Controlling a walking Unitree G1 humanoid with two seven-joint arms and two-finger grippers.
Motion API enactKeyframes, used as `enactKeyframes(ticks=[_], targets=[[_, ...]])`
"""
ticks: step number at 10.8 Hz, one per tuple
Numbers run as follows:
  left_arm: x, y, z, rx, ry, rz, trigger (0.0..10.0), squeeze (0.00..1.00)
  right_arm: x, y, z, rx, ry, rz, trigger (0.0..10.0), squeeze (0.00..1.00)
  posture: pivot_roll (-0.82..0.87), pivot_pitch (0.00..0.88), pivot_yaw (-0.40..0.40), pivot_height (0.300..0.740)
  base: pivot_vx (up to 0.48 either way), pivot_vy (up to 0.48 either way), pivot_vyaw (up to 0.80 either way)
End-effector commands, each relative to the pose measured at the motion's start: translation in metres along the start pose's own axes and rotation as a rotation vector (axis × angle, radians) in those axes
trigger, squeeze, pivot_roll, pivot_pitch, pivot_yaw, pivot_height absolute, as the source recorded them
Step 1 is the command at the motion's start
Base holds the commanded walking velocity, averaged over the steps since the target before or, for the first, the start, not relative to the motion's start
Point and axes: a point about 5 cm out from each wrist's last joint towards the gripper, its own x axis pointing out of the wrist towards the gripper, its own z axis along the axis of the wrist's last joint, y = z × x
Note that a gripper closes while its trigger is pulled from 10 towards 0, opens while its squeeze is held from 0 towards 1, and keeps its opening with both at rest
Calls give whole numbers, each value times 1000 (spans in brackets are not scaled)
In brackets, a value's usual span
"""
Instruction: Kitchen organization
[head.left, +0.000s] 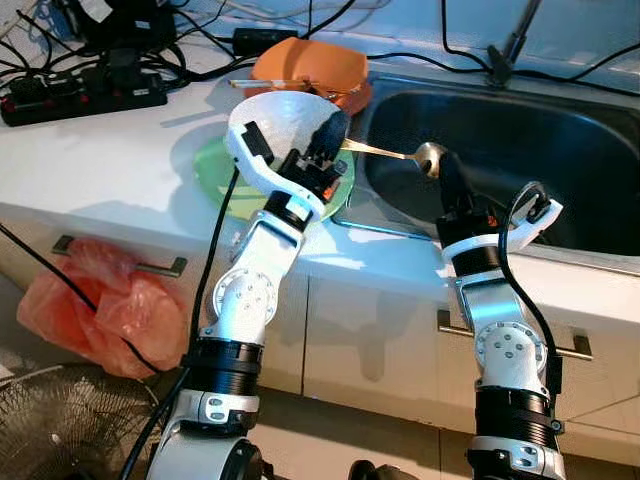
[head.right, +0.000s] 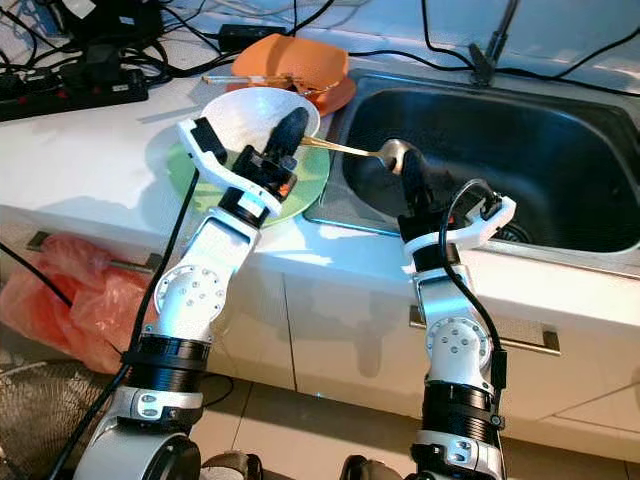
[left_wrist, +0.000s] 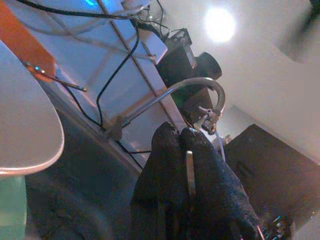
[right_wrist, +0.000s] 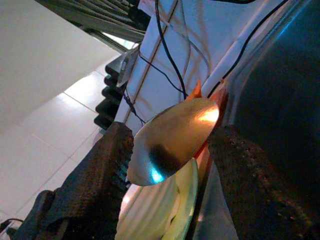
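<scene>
the left pincer (head.left: 325, 135) pinched the handle of a spoon (head.left: 395, 152), its fingers pressed together over the white bowl (head.left: 270, 110) on the green plate (head.left: 215, 170). the spoon's bowl reached over the sink (head.left: 520, 150), between the spread fingers of the right pincer (right_wrist: 170, 150) at the worktop (head.left: 100, 160) edge.

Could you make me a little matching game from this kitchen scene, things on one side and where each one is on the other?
Things:
1. spoon
2. white bowl
3. green plate
4. pink bag

Places:
A. hanging from a cabinet handle below the counter
B. lying flat on the counter under the bowl
C. stretched over the edge of the sink
D. sitting beside the left gripper

Pairs: 1-C, 2-D, 3-B, 4-A
</scene>
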Motion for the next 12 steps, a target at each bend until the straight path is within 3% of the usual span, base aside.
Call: enactKeyframes(ticks=[1, 8, 9, 10, 12], targets=[[3, -17, -33, -163, 1, -39, 10000, 0, 3, 5, 3, 12, -13, 16, 10000, 0, 158, 102, -24, 740, 0, 0, 0], [3, -20, -37, -169, 32, -61, 10000, 0, 8, 1, 8, 30, -47, -12, 10000, 0, 159, 106, -25, 740, 0, 0, 0], [3, -20, -38, -167, 44, -63, 10000, 0, 10, 2, 10, 38, -58, -12, 4471, 0, 158, 106, -23, 740, 0, 0, 0], [2, -20, -39, -167, 51, -63, 10000, 0, 11, 3, 10, 42, -61, -12, 549, 0, 156, 106, -22, 740, 0, 0, 0], [2, -20, -42, -152, 68, -59, 10000, 0, 12, 4, 10, 60, -70, -12, 0, 0, 156, 107, -21, 740, 0, 0, 0]])
